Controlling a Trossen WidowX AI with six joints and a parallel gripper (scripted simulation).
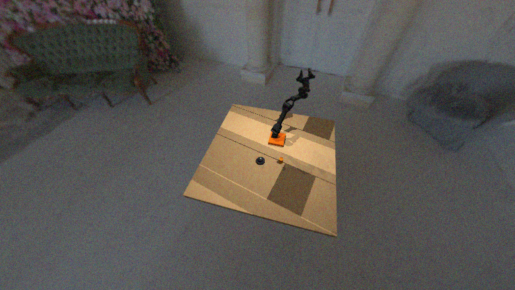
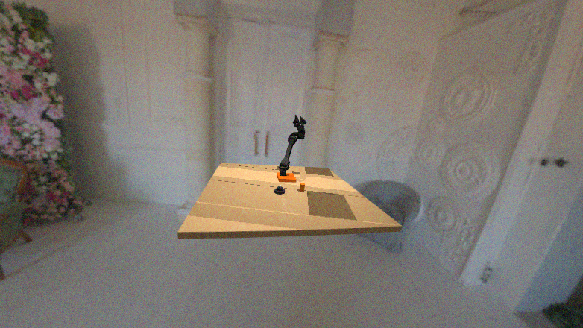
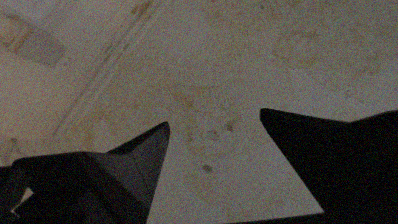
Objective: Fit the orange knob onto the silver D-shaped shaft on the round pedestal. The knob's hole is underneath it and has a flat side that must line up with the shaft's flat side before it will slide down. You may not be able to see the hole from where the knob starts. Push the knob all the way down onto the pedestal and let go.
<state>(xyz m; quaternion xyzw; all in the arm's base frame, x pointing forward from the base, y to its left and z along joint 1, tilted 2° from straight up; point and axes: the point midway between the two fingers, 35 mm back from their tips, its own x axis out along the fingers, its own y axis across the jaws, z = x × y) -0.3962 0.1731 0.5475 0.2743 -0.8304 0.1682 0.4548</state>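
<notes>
The small orange knob (image 1: 281, 159) (image 2: 302, 187) stands on the table, to the right of the dark round pedestal (image 1: 259, 161) (image 2: 279, 191) in the top and exterior views. A small light spot tops the pedestal; the shaft's flat side is too small to make out. The knob's hole is hidden. My gripper (image 1: 305, 73) (image 2: 299, 118) (image 3: 213, 120) is open and empty. It points upward, high above and behind the knob and pedestal, with its fingers spread wide. The wrist view shows neither the knob nor the pedestal.
The wooden table (image 1: 230, 158) (image 2: 244, 195) has dark brown patches and stripes. The arm stands on an orange base plate (image 1: 276, 142) (image 2: 286, 178) behind the knob and pedestal. The wrist view shows a pale, stained surface beyond the fingers.
</notes>
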